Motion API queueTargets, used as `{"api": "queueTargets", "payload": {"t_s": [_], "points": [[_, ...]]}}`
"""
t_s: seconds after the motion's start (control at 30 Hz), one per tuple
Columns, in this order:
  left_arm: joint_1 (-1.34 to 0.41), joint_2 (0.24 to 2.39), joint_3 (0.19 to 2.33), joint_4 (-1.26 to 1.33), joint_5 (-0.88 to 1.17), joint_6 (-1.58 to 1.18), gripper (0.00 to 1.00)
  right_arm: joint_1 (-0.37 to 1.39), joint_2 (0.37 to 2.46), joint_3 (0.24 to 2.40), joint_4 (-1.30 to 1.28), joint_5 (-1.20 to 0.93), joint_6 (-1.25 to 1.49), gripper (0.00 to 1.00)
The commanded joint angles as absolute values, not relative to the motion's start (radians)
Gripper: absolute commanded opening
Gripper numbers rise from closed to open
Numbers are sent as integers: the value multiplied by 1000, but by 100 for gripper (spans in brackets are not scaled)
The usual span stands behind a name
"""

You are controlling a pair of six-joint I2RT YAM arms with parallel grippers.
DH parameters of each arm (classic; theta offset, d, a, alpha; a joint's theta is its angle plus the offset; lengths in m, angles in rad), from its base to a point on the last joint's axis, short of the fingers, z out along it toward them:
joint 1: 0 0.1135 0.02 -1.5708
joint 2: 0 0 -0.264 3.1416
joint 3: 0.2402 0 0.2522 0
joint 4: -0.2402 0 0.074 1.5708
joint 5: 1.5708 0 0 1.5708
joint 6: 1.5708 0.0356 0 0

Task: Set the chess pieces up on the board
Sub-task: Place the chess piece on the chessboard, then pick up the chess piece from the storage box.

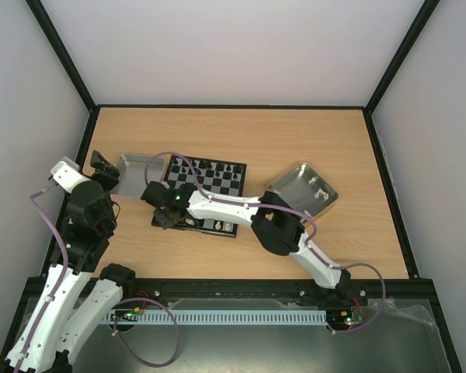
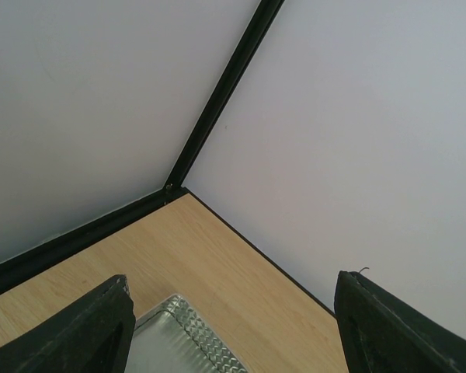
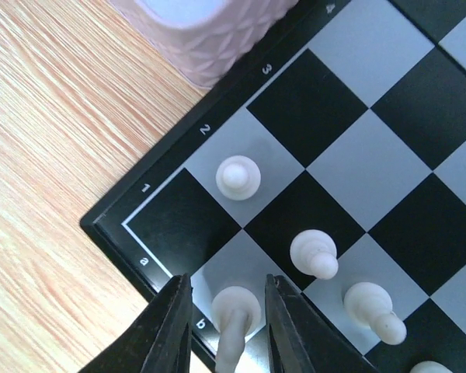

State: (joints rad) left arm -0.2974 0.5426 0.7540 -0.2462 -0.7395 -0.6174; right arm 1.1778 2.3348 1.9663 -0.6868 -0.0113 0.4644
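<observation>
The board lies left of the table's middle, with black pieces along its far row. My right gripper hangs over the board's near left corner. In the right wrist view its jaws straddle a white chess piece standing on the light square by the letter b. A gap shows on each side of that piece, so the gripper is open. More white pieces stand close by: a pawn, another and a third. My left gripper is open and holds nothing.
A grey metal tray touches the board's left edge; its wall rises close to my right gripper. A square tin with white pieces inside sits right of the board. Under the left gripper I see the tray's corner.
</observation>
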Motion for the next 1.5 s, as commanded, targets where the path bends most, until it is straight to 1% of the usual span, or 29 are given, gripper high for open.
{"api": "queueTargets", "payload": {"t_s": [0.0,0.17,0.27,0.43,0.53,0.73,0.93,1.07,1.23,1.47], "points": [[-291,546,762,-236,-747,-621,72,1184,2241,1978,-644,17,482,26],[-291,545,762,-236,-747,-622,72,1183,2169,1915,-606,47,513,26],[-290,547,762,-236,-743,-621,72,1179,2111,1855,-575,105,539,26],[-291,549,760,-226,-719,-613,74,1131,1979,1703,-509,173,613,27],[-291,553,754,-212,-688,-595,75,1069,1896,1596,-470,183,666,29],[-289,570,739,-164,-594,-549,80,920,1724,1356,-456,271,749,36],[-290,598,741,-146,-517,-524,82,710,1503,1056,-459,369,843,37],[-289,603,740,-139,-505,-521,82,554,1394,906,-454,389,854,37],[-289,610,739,-138,-500,-520,82,392,1373,823,-425,358,802,34],[-289,609,738,-138,-500,-517,82,249,1436,788,-360,277,746,33]]}}
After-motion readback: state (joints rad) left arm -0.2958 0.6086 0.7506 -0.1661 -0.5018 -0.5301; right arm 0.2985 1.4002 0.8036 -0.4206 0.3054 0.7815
